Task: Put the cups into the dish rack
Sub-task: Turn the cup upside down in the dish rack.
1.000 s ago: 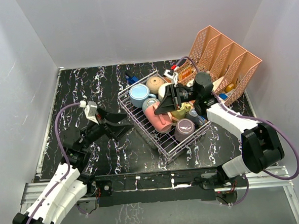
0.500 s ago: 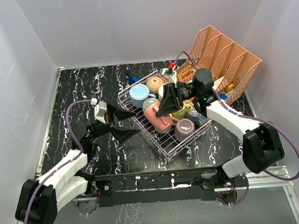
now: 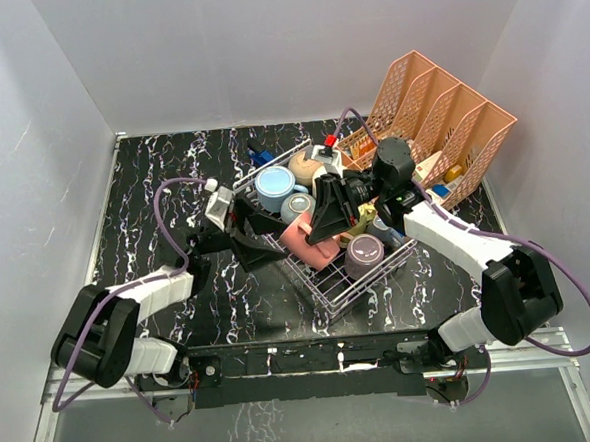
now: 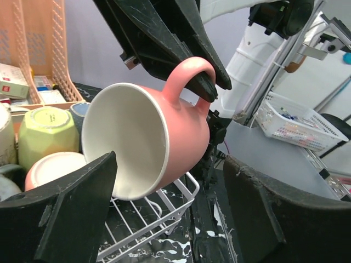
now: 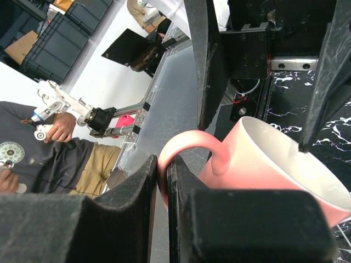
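Note:
A pink mug (image 3: 298, 241) lies tilted on its side over the near-left part of the wire dish rack (image 3: 331, 291). My right gripper (image 3: 324, 219) is shut on its handle (image 5: 174, 150). The mug's white mouth (image 4: 123, 139) faces my left gripper (image 3: 267, 226), which is open with a finger on each side of the rim. I cannot tell whether they touch it. In the rack lie a light blue mug (image 3: 274, 187), a tan mug (image 3: 305, 164), a grey-blue mug (image 3: 296, 205) and a mauve mug (image 3: 363, 254). A yellow mug (image 4: 46, 129) shows in the left wrist view.
The salmon-pink lattice file organiser (image 3: 439, 122) stands at the back right, right behind the rack, with small items in it. The rack's near wire edge (image 4: 164, 211) lies below the mug. White walls close in the black marbled table (image 3: 152, 180).
My left arm has swung right to the rack and its open jaws have closed in on the pink mug. My right gripper has shifted the mug slightly toward the near side.

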Robot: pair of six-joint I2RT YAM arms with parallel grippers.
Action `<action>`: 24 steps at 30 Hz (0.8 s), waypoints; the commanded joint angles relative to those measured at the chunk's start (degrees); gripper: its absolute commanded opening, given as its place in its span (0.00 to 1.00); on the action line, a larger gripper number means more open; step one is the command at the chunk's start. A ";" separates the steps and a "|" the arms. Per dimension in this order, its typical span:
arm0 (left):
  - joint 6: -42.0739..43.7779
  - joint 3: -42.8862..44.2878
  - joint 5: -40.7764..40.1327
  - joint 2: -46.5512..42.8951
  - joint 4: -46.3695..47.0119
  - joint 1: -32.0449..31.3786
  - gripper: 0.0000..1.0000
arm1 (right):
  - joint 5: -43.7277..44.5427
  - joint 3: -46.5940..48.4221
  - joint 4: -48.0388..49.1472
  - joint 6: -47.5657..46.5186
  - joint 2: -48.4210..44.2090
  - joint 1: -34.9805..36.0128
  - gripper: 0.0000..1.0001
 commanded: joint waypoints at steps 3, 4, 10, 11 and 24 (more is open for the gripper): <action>3.32 3.45 2.41 2.75 4.90 -3.42 0.70 | 0.05 3.60 2.29 -1.16 -3.62 0.45 0.08; 3.39 3.63 2.56 3.92 5.44 -3.90 0.67 | 0.11 3.46 2.18 -1.13 -3.73 0.50 0.08; 0.16 5.90 3.67 9.23 11.57 -7.60 0.43 | 0.38 2.20 1.96 -1.72 -4.10 0.49 0.08; -0.21 6.17 3.97 10.10 12.42 -8.23 0.39 | 0.36 2.11 1.84 -1.80 -4.17 0.50 0.08; -11.21 5.24 4.26 8.41 14.34 -9.15 0.00 | -1.50 3.29 -13.76 -18.90 -5.37 -2.69 0.35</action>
